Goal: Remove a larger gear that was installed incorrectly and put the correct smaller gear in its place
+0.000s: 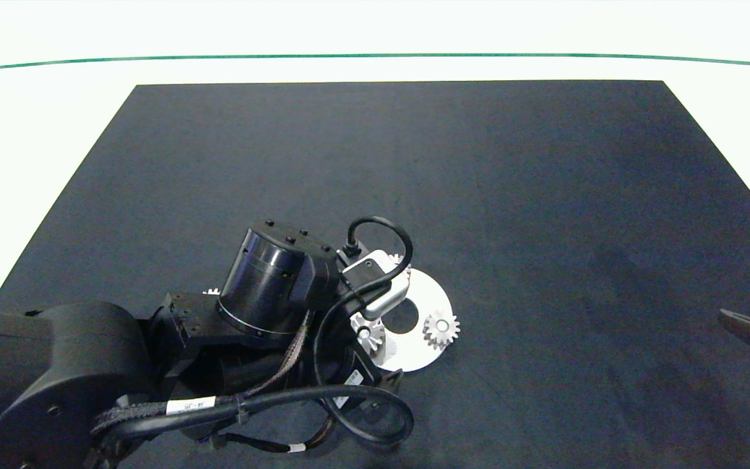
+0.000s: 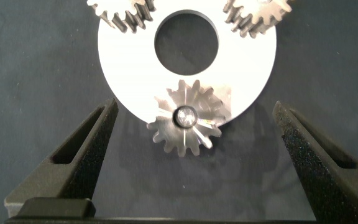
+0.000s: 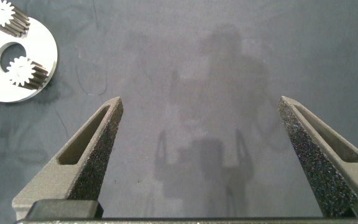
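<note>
the left tool (image 2: 191,155) hangs wide open astride the larger gear (image 2: 188,118) on the round plate (image 2: 253,62), so removal is in hand; next it must close on that gear and lift, while the right tool (image 3: 197,155) waits wide open well apart.

We find no legible text. White tags on the left arm's cable bundle (image 1: 186,407) carry small dark print, too small for us to read. Another white label (image 1: 353,378) near the wrist is likewise unreadable.
</note>
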Available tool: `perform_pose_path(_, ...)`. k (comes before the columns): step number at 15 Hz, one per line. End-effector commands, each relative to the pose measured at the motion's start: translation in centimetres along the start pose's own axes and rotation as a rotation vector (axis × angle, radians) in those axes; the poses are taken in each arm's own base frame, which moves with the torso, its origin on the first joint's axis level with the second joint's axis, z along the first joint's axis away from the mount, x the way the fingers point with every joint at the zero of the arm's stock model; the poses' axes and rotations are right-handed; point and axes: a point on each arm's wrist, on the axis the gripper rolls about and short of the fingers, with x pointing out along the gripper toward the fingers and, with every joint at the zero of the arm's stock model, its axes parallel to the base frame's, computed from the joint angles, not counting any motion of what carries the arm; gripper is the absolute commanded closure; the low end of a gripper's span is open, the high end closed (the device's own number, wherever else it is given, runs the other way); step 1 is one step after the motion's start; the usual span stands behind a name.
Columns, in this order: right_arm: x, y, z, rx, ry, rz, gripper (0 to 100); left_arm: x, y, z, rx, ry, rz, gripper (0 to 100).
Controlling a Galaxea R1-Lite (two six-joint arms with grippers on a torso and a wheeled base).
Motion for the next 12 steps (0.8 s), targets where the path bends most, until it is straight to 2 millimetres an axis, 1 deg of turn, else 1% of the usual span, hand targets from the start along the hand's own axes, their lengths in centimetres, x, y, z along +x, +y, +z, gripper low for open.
perform_pose_path(1, 0.0, 0.0, 0.0, -0.001, -0.002, 0.001, 0, 0.5, 0.0, 0.0, 0.002, 0.009, 0.002, 0)
perform_pose_path(3, 0.0, 0.0, 0.1, -0.001, -0.005, 0.001, 0, 1.1, 0.1, -0.4, 0.001, 0.029, 0.003, 0)
perform_pose_path(7, 0.0, 0.0, 0.0, -0.001, -0.003, 0.009, 0, 1.2, 0.1, -0.3, 0.001, 0.03, 0.004, 1)
perform_pose_path(12, 0.0, 0.0, 0.0, -0.001, -0.001, 0.01, 0, 1.7, 0.2, -0.5, -0.002, 0.041, 0.006, 11)
